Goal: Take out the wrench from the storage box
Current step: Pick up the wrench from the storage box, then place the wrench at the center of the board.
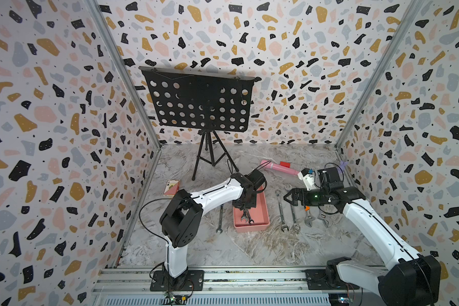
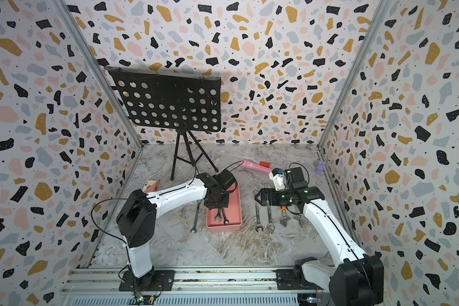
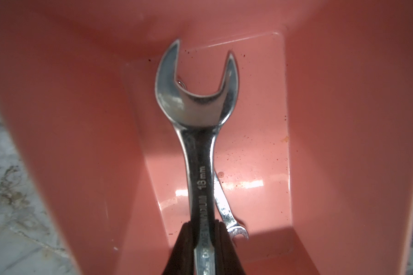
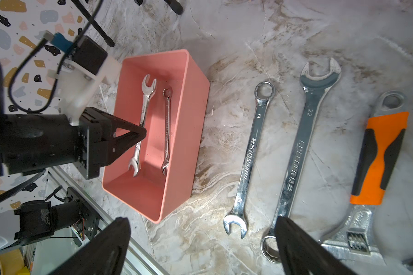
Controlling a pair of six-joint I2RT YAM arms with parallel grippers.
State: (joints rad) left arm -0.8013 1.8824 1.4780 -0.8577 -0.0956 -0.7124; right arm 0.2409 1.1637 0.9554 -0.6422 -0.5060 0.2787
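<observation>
Card box (image 1: pixel 171 187): left of centre in a top view, flat on the table (image 1: pixel 249 251), apart from the tools.
Stray wrench (image 1: pixel 220 218): lies on the table just left of the box, running up and down the frame.
Left gripper (image 1: pixel 245 205): at frame centre, reaching down into the box. Its fingers (image 3: pixel 181 250) are closed on the wrench's shank, one on each side.
Wrench (image 3: pixel 198 142): double open-ended and inside the box, lengthwise along it, gripped near its middle. In the right wrist view both its heads are over the box floor. Whether it is lifted clear of the floor I cannot tell.
Box (image 1: pixel 251 228): salmon pink with no lid, at the centre of the frame just below the middle, long side running up and down.
Small wrench (image 4: pixel 166 128): flat on the box floor beside the gripped one, ungripped.
Medium wrench (image 4: pixel 250 152): on the table right of the box, apart from it.
Large wrench (image 4: pixel 303 142): just right of the medium one, roughly parallel to it.
Adjustable wrench (image 4: pixel 379 154): orange and black handle, further right in the same row.
Right gripper (image 1: pixel 289 197): right of centre, above the upper ends of the row. Its fingers (image 4: pixel 110 247) are spread wide and hold nothing.
</observation>
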